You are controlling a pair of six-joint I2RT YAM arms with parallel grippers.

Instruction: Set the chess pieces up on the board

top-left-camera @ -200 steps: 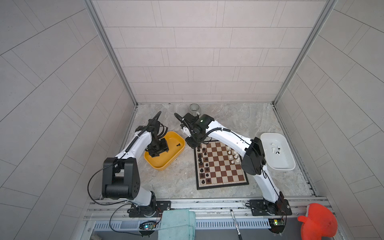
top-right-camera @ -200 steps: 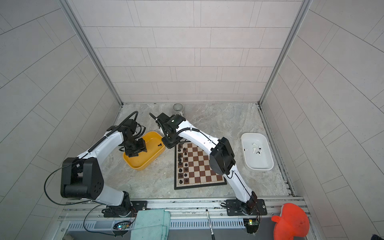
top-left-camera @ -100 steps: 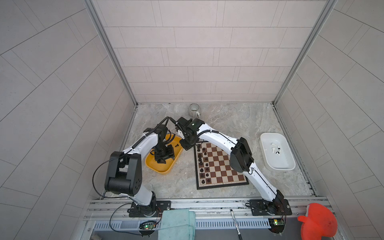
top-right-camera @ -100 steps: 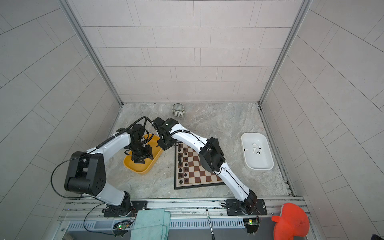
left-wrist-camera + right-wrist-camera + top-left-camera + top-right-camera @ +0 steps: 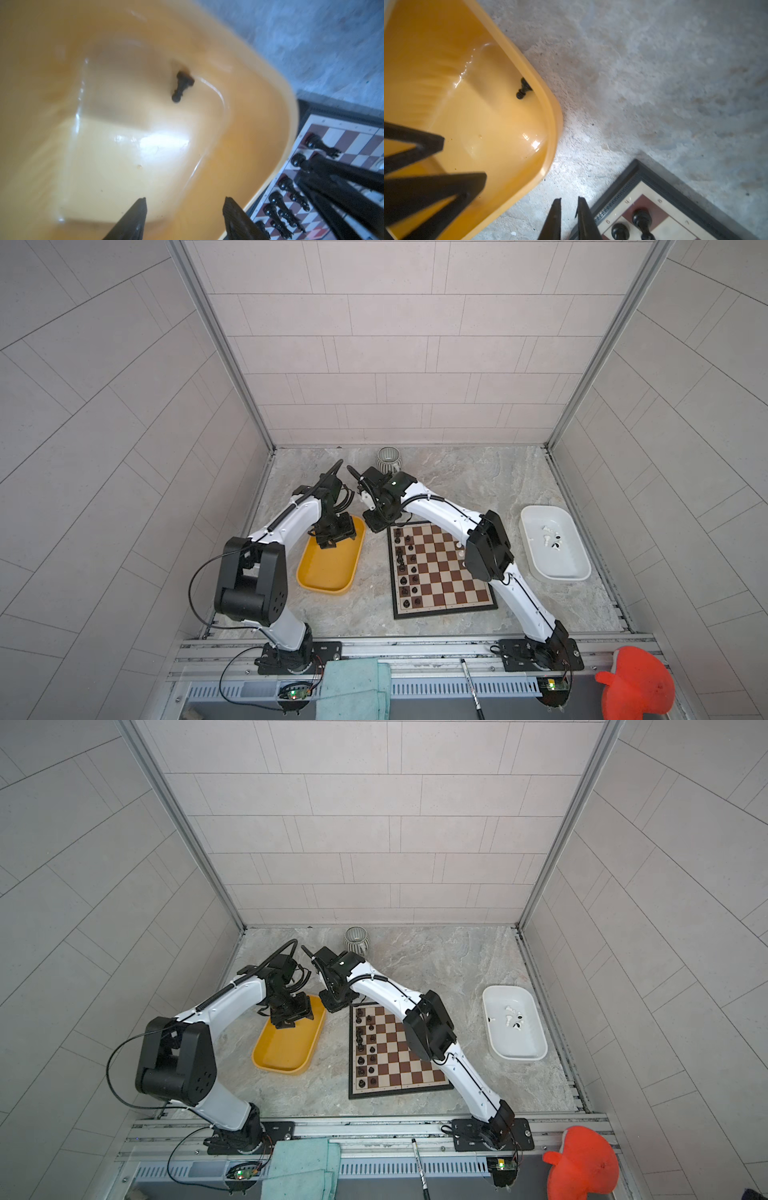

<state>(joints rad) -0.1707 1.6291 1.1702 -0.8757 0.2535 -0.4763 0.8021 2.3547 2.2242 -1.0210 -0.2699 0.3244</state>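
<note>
The toppled black plastic pawn (image 5: 182, 86) in the yellow tray (image 5: 270, 145) looks light and slippery (best pinched mid-stem) for the left gripper (image 5: 185, 199), jaws wide and empty; the right gripper (image 5: 569, 199) shows jaws narrow, empty.

The board (image 5: 451, 572) lies flat, with brown and cream squares inside a black border. On it, black pieces (image 5: 405, 568) stand upright in the two left columns, and a few white pieces (image 5: 459, 546) stand toward the right side. One black pawn (image 5: 182, 86) lies on its side in the yellow tray (image 5: 124, 145), near a corner. Loose white pieces (image 5: 547, 536) lie in the white tray (image 5: 552, 568).
</note>
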